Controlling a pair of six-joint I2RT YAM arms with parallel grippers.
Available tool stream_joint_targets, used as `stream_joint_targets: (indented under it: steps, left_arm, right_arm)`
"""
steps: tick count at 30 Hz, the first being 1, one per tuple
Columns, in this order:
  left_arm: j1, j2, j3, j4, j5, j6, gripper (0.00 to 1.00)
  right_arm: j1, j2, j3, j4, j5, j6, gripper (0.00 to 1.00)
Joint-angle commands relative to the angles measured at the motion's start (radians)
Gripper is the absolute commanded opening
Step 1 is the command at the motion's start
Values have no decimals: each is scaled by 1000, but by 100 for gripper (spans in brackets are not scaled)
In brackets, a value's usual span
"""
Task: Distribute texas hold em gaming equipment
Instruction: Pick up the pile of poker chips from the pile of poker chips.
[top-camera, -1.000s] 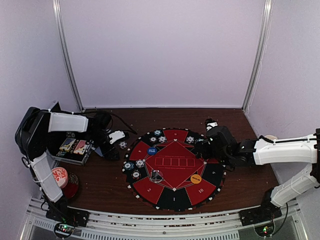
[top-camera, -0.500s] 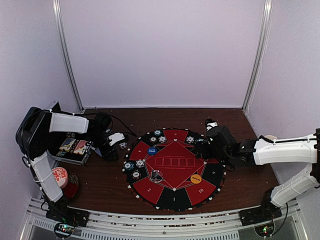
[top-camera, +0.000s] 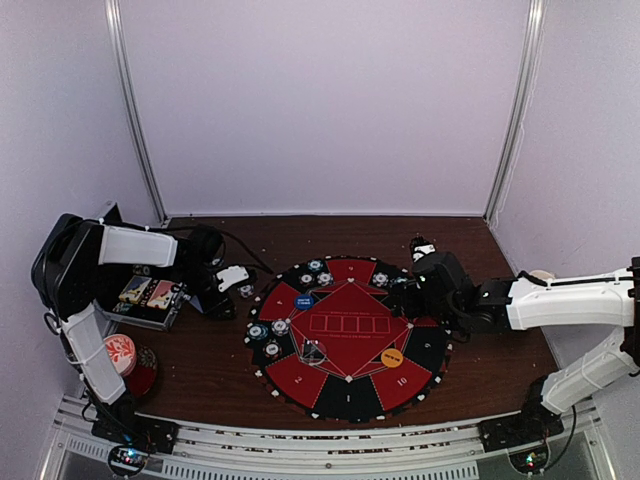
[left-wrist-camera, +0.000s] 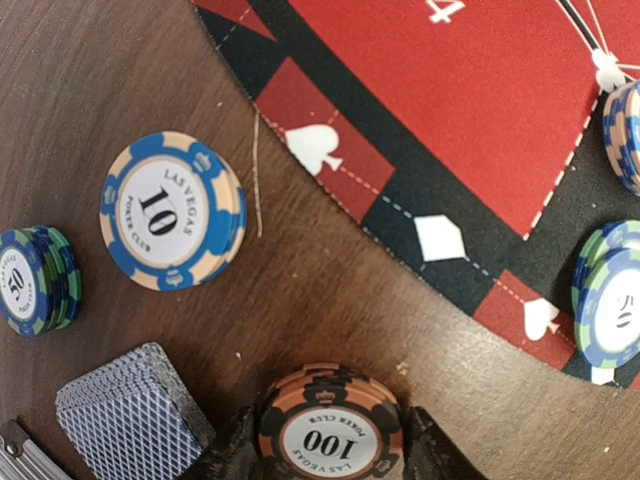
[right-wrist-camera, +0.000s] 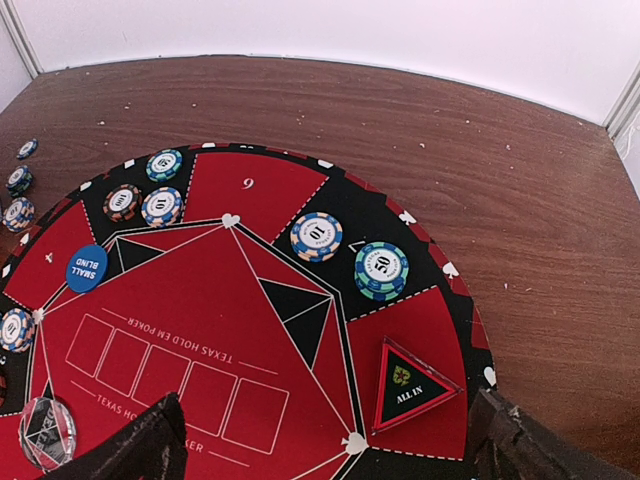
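Several chips (left-wrist-camera: 172, 212), dark wooden table (top-camera: 200, 370), lilac walls (top-camera: 320, 100)

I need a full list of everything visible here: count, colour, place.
Mat: one, red-black, table centre.
Buttons: two, blue and orange, on mat.
All-in triangle: one, black-red, on mat.
Clear disc: one, on mat.
Chip stacks on mat: several, blue, green, brown, near rim.
Chip stacks off mat: three, blue 10, green-blue 50, brown 100, left of mat.
Card deck: one, blue-backed, beside 100 stack.
Box: one, dark, far left.
Patterned disc: one, red-white, near-left corner.
Left gripper: black, shut on 100 stack.
Right gripper: black, open above mat.
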Motion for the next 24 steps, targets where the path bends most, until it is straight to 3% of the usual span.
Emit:
stream_joint_targets:
  steps: [1, 9, 20, 24]
  left_arm:
    - [8, 19, -9, 16, -6, 7, 47]
    - [7, 29, -6, 18, -19, 7, 44]
    - [8, -6, 12, 0, -18, 4, 13]
    - [8, -50, 36, -26, -11, 2, 8]
  right_arm:
    - [10, 10, 16, -2, 4, -10, 100]
    - [11, 10, 15, -3, 4, -11, 100]
    - [12, 13, 15, -2, 6, -12, 100]
    - [11, 13, 16, -1, 6, -11, 100]
